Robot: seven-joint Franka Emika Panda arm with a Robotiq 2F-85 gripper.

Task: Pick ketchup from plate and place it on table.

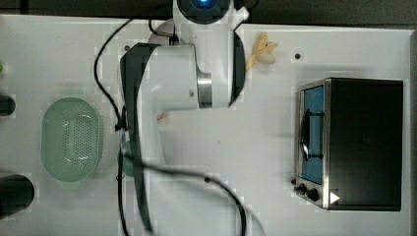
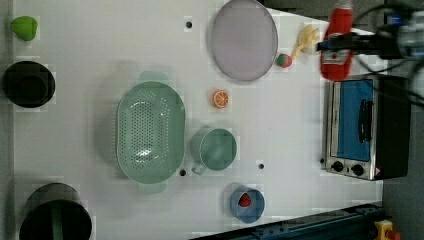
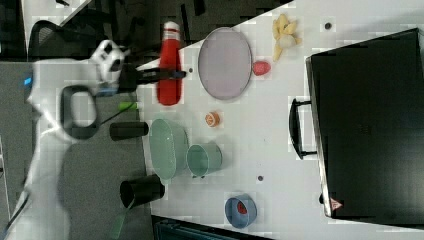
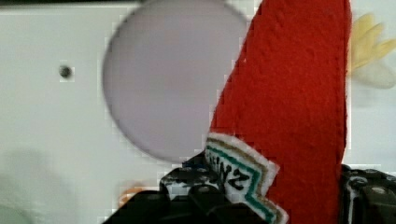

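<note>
The pincer (image 3: 167,75) is clamped across the middle of the ketchup (image 3: 168,65), a slim red bottle with a white cap, and holds it lifted clear of the desk (image 2: 100,60). In the right view the bottle's long axis runs up and down the picture, cap toward the top; in the left view the ketchup (image 2: 338,45) hangs the same way, its cap cut by the picture's top edge. In the wrist view the red body (image 4: 289,102) is crossed by a white, green-edged label, and the black fingers (image 4: 187,196) pressing it are partly out of frame.

The plate (image 2: 244,39), pale greyish-lilac, lies bare just beside the bottle, near one desk edge. A strawberry (image 2: 283,60) sits touching or almost touching its rim, with a yellowish item (image 2: 306,39) beyond it that is hard to identify.

In the top view the white arm (image 1: 162,93) hides the plate and bottle.

The perforated green basket (image 2: 150,131) looks empty, as does the green cup (image 2: 216,149) beside it. A blue bowl (image 2: 247,203) holds something small and red. An orange slice (image 2: 220,98) lies between plate and cup. A toaster oven (image 2: 365,130) stands at the desk's far end.
</note>
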